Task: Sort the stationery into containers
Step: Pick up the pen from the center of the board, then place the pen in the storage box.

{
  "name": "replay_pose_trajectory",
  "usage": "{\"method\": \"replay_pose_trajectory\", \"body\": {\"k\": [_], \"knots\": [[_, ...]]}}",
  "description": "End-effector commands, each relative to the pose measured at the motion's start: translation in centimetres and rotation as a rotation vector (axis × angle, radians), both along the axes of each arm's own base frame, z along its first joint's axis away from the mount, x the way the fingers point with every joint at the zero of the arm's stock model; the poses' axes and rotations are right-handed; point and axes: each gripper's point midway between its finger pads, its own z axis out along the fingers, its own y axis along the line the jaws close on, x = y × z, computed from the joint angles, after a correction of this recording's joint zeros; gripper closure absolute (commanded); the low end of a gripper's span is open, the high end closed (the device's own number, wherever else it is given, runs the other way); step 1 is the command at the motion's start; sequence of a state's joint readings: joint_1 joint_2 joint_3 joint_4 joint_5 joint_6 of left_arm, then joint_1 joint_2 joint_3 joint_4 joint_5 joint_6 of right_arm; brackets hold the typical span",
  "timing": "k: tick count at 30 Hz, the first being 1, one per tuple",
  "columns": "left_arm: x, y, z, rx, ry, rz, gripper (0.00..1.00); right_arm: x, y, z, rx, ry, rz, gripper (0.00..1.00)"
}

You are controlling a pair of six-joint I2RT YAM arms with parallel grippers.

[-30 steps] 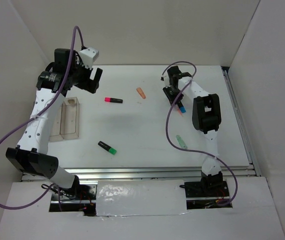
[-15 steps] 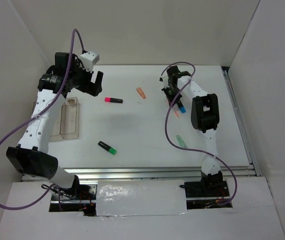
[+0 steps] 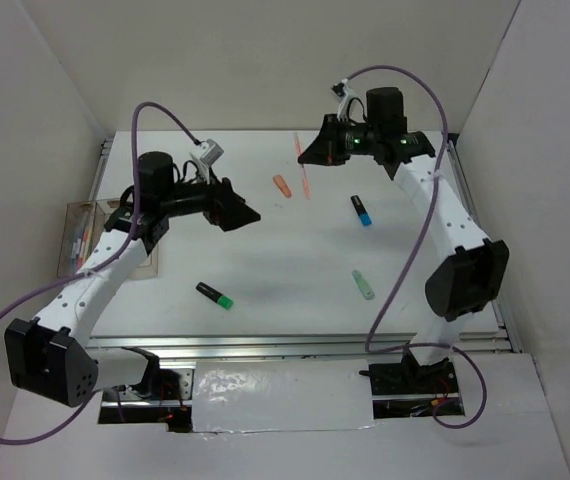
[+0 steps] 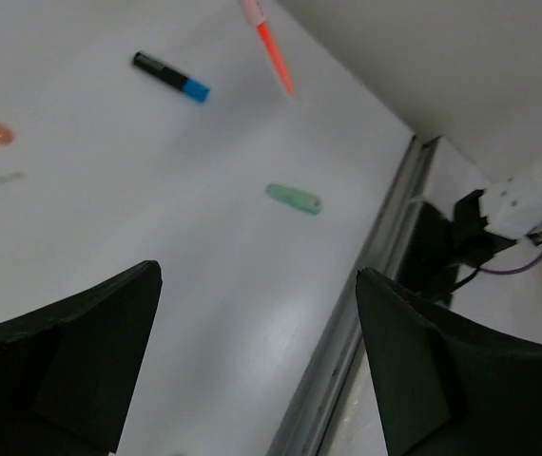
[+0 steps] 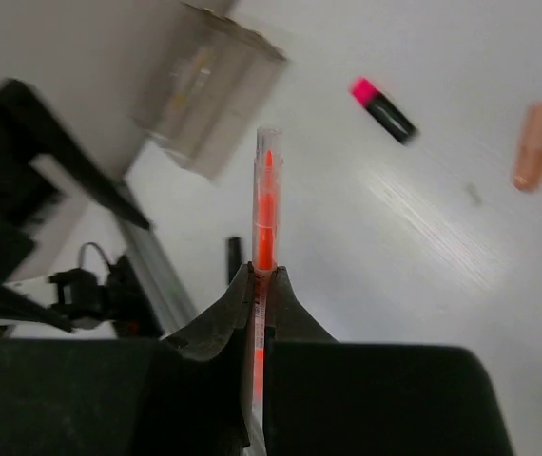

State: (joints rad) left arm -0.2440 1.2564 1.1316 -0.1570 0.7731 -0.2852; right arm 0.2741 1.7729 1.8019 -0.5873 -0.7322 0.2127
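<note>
Red pen (image 5: 264, 204) clamped in right tool (image 5: 259, 277), both ends sticking out of its grip; left tool (image 4: 257, 275) wide apart.

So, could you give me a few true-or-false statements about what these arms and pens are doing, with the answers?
1. The right pincer grips a thin red pen. True.
2. The left pincer holds the mint green highlighter. False: it is open and empty; that highlighter lies on the table.
3. The orange stub is also clamped in the right pincer. False: it lies on the table.
4. The black-green highlighter lies on the table. True.
</note>
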Motion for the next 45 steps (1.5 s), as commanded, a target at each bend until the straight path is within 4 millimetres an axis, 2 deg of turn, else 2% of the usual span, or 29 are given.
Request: {"method": "replay_pose_trajectory", "body": {"k": [1,3,7,11,17,24,26,30,33,34,37,38,39,40,41,42,43,44,45], "knots": [[0.2,-2.6,4.2,-0.134,-0.101,-0.068,0.06,-4.5,4.0,4.8,0.207,0.005,0.161,1.00],[0.5,-3.2,4.2,-0.166,-0.056,-0.084,0.08,-6.0,4.9,5.8,0.236,-0.009,0.197,1.00],[0.8,-3.9,6.7,-0.226,-0.123,-0.115,0.08,-7.4,5.8,6.3,0.259,-0.006,0.235,1.00],[0.4,-4.7,7.4,-0.269,-0.109,-0.156,0.09,-8.6,6.6,6.7,0.291,0.004,0.286,1.00],[0.6,-5.3,6.6,-0.324,-0.045,-0.176,0.22,-9.3,7.7,6.4,0.300,0.022,0.305,1.00],[1.8,-5.5,5.8,-0.369,0.019,-0.144,0.29,-9.0,8.2,6.6,0.344,0.063,0.271,1.00],[1.8,-5.5,5.9,-0.385,0.044,-0.140,0.38,-9.0,8.1,7.0,0.350,0.049,0.262,1.00],[1.8,-5.1,5.7,-0.402,0.071,-0.126,0.51,-9.0,8.1,7.2,0.348,0.053,0.250,1.00],[2.0,-4.5,5.3,-0.395,0.090,-0.101,0.71,-9.1,8.2,7.2,0.352,0.056,0.258,1.00],[2.1,-4.4,4.9,-0.384,0.110,-0.093,0.85,-9.1,8.2,7.2,0.354,0.057,0.258,0.99],[2.1,-3.2,4.8,-0.361,0.107,-0.065,1.00,-8.8,7.9,7.0,0.343,0.058,0.240,0.58],[2.2,-2.7,4.8,-0.360,0.110,-0.055,1.00,-8.5,7.6,7.0,0.341,0.053,0.231,0.53],[2.6,-1.4,4.7,-0.364,0.116,-0.028,1.00,-8.5,7.3,7.0,0.334,0.046,0.222,0.45],[2.6,-0.5,5.1,-0.367,0.106,-0.016,1.00,-8.1,6.9,6.9,0.326,0.046,0.206,0.28],[2.8,0.5,4.7,-0.358,0.135,0.006,1.00,-7.8,6.4,7.1,0.316,0.027,0.192,0.21],[3.5,2.9,5.1,-0.330,0.097,0.034,1.00,-6.9,4.9,6.8,0.295,0.038,0.138,0.05],[3.4,4.3,3.3,-0.292,0.205,0.070,1.00,-6.4,4.0,6.8,0.268,-0.005,0.121,0.00],[3.5,6.2,2.2,-0.255,0.256,0.112,1.00,-5.8,3.1,6.5,0.244,-0.021,0.098,0.00],[5.2,10.3,3.2,-0.129,0.096,0.198,1.00,-4.9,1.2,5.7,0.200,-0.003,0.033,0.00]]}}
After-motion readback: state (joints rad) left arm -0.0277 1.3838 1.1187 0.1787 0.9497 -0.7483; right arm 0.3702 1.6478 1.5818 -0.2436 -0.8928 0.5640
